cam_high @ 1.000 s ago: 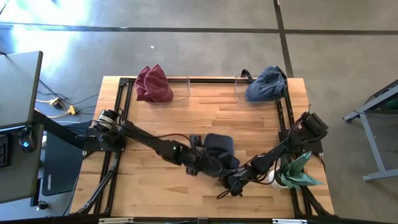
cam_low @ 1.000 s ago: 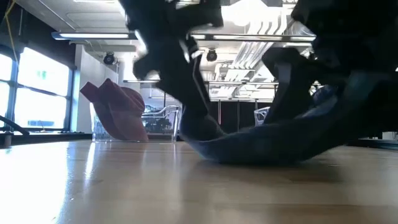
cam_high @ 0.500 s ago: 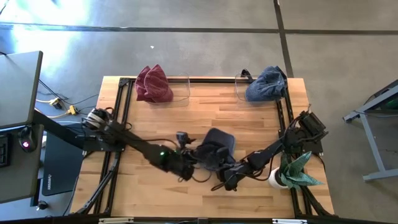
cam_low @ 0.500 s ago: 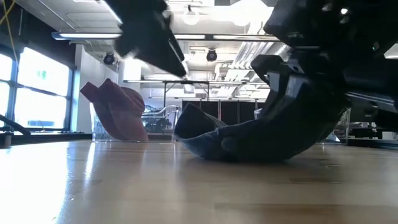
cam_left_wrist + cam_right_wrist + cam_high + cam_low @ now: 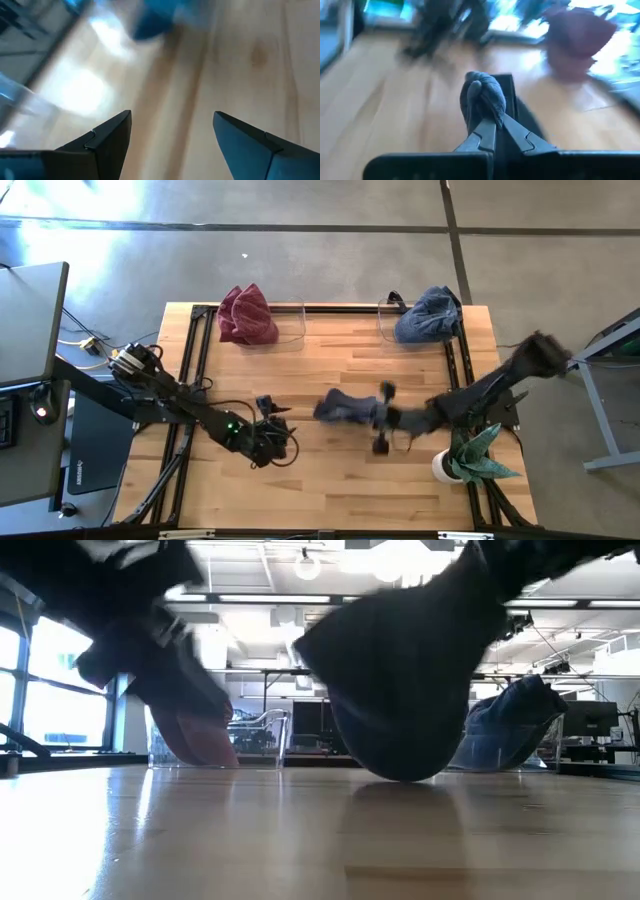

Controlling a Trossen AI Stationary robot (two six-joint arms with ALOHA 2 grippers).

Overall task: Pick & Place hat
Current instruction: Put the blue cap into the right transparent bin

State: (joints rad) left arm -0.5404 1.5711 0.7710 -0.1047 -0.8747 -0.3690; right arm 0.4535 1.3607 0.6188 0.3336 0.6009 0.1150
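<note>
A dark blue hat (image 5: 340,408) hangs at mid-table from my right gripper (image 5: 374,417), which is shut on it; in the low view the hat (image 5: 400,680) droops as a dark bundle with its lowest part close over the wood. My left gripper (image 5: 272,438) is open and empty, left of the hat, low over the table; its fingers stand wide apart in the left wrist view (image 5: 172,137). A maroon hat (image 5: 247,315) and a blue denim hat (image 5: 428,315) sit in clear containers at the far edge. My right gripper pinches a bunched fold of the hat's cloth (image 5: 481,92) between its two shut fingers (image 5: 487,131). The fingers come about level from the table's right side. The rest of the hat hangs slack below and beyond the fingers; whether its lowest part (image 5: 400,776) touches the table, I cannot tell.
A clear container (image 5: 290,328) holds the maroon hat, another (image 5: 388,315) the denim hat. A white pot with a green plant (image 5: 472,457) stands at the near right, by the right arm's base. Black frame rails run along the table's left, right and far sides.
My left gripper has drawn back from the dark blue hat toward the table's left edge. My right gripper has risen and swung toward the far edge with the hat. The hat, which lay on the table like a bowl, now hangs bunched from the right gripper.
</note>
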